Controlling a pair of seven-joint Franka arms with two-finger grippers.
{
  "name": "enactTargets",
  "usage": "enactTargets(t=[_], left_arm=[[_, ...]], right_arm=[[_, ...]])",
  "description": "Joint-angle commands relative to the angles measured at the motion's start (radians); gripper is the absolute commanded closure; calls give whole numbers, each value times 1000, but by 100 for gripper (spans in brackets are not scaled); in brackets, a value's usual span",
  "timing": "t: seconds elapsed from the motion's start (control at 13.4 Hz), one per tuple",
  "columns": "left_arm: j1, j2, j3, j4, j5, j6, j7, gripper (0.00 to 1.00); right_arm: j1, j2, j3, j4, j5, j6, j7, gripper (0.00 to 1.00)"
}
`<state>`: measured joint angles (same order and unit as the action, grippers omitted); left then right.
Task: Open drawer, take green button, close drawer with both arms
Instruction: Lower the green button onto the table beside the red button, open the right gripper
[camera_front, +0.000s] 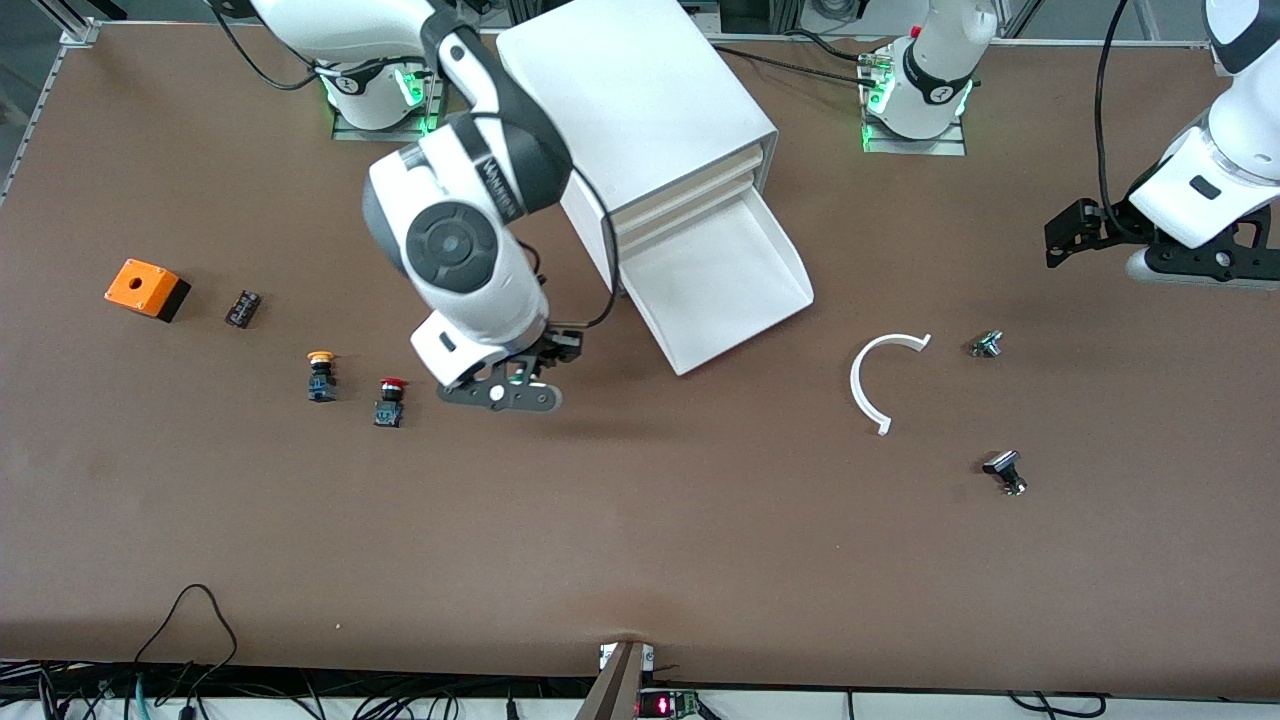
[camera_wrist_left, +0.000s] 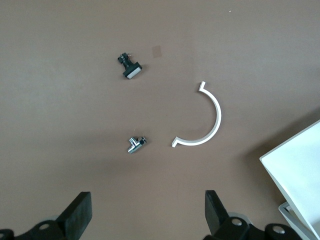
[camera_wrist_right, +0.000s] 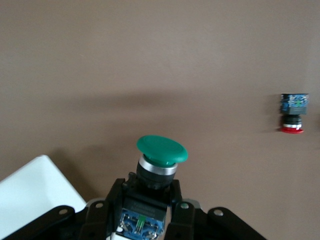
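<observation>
The white cabinet (camera_front: 640, 100) stands near the robots' bases. Its lowest drawer (camera_front: 735, 300) is pulled fully out, and its tray shows nothing inside. My right gripper (camera_wrist_right: 147, 200) is shut on the button (camera_wrist_right: 161, 150), gripping its black-and-blue body with the dark-green cap pointing away from the wrist. In the front view this gripper (camera_front: 520, 375) hangs over bare table between the red-capped button (camera_front: 390, 401) and the drawer. My left gripper (camera_wrist_left: 147, 212) is open and empty, over the table at the left arm's end (camera_front: 1062, 238).
An orange-capped button (camera_front: 321, 375), a small black part (camera_front: 243, 308) and an orange box (camera_front: 147, 289) lie toward the right arm's end. A white arc (camera_front: 885, 380) and two small metal parts (camera_front: 987, 344) (camera_front: 1006, 472) lie toward the left arm's end.
</observation>
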<state>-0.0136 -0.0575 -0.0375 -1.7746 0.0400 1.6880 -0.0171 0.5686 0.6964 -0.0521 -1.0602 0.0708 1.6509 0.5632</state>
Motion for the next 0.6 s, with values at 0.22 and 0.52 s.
enactTargets(t=[0.22, 0.52], left_arm=[[-11, 65, -4, 18, 12, -64, -95, 1], [-34, 218, -24, 23, 21, -39, -87, 1]], right_arm=[[-61, -311, -35, -711, 7, 361, -270, 100], [-65, -305, -69, -875, 9, 512, -310, 100]])
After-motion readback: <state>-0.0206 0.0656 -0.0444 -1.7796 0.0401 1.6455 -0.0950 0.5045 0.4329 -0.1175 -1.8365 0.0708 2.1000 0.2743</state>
